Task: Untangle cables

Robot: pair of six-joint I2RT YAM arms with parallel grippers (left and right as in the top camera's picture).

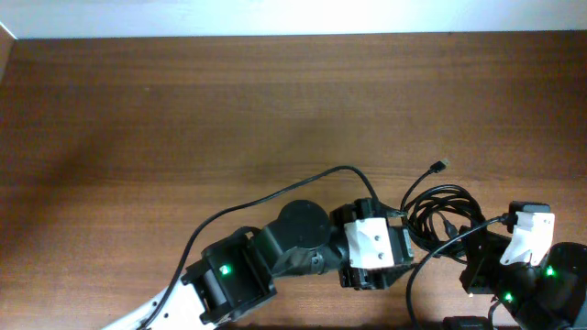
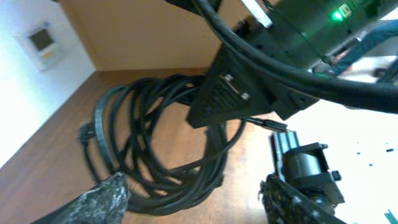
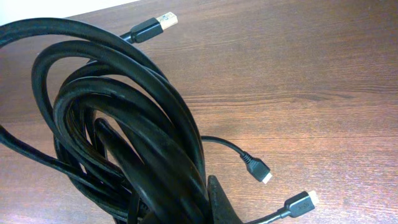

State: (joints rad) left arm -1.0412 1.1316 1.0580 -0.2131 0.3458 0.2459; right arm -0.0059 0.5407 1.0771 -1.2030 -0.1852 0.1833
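Note:
The cables (image 1: 445, 213) hang as a black tangled coil above the table's front right, with one plug (image 1: 440, 166) sticking out behind it. The long strand (image 1: 275, 194) to the left is my left arm's own cable. My left gripper (image 1: 408, 240) sits at the coil's left edge. In the left wrist view it (image 2: 196, 202) stands open, and the near rim of the coil (image 2: 155, 143) lies between its fingers. My right gripper (image 1: 470, 246) is at the coil's right side, shut on a bunch of strands (image 3: 124, 137) that rise close to the camera. Three plugs (image 3: 258, 169) dangle above the wood.
The right arm's black gripper body (image 2: 249, 87) hangs over the coil in the left wrist view. The wooden table (image 1: 183, 110) stretches back to a white wall. Both arm bases (image 1: 229, 275) crowd the front edge.

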